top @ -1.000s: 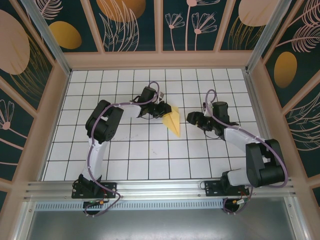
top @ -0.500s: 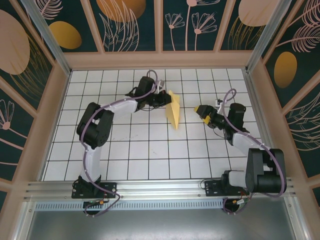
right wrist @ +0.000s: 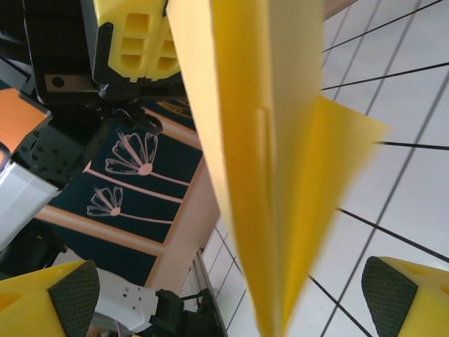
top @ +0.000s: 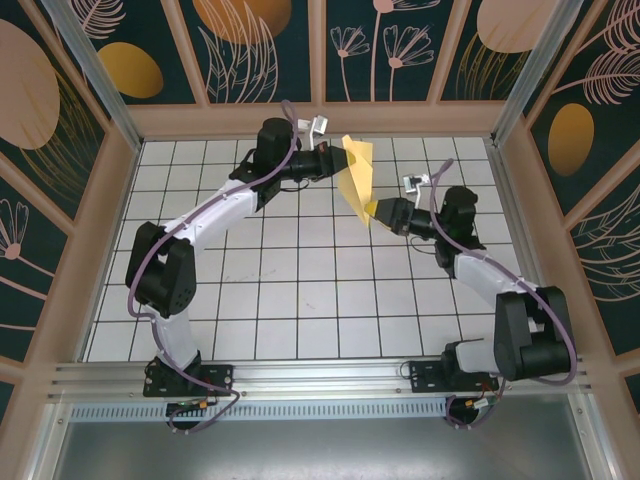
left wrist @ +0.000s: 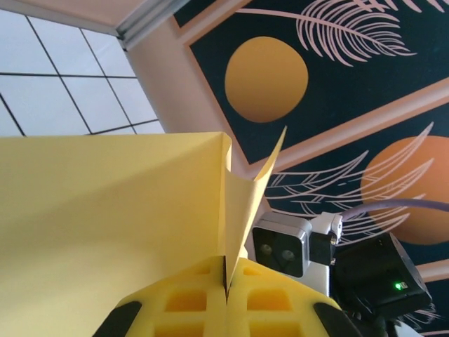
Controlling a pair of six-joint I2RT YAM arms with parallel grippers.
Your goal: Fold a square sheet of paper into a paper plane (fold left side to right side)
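The paper plane is a slim yellow folded dart, held in the air near the back wall with its point hanging down toward the table. My left gripper is shut on its upper edge. In the left wrist view the yellow pads pinch the centre crease of the paper plane. My right gripper is open at the dart's lower tip. Seen from the right wrist, the paper plane hangs down between the two spread fingers, touching neither.
The white grid table lies below both arms. The wooden back wall stands just behind the left gripper. The right arm's wrist camera sits close behind the paper. The left gripper's pads are closed on the dart.
The left arm has lifted the paper off the table and carried it up toward the back wall. The right gripper has risen and now straddles the dart's lower tip.
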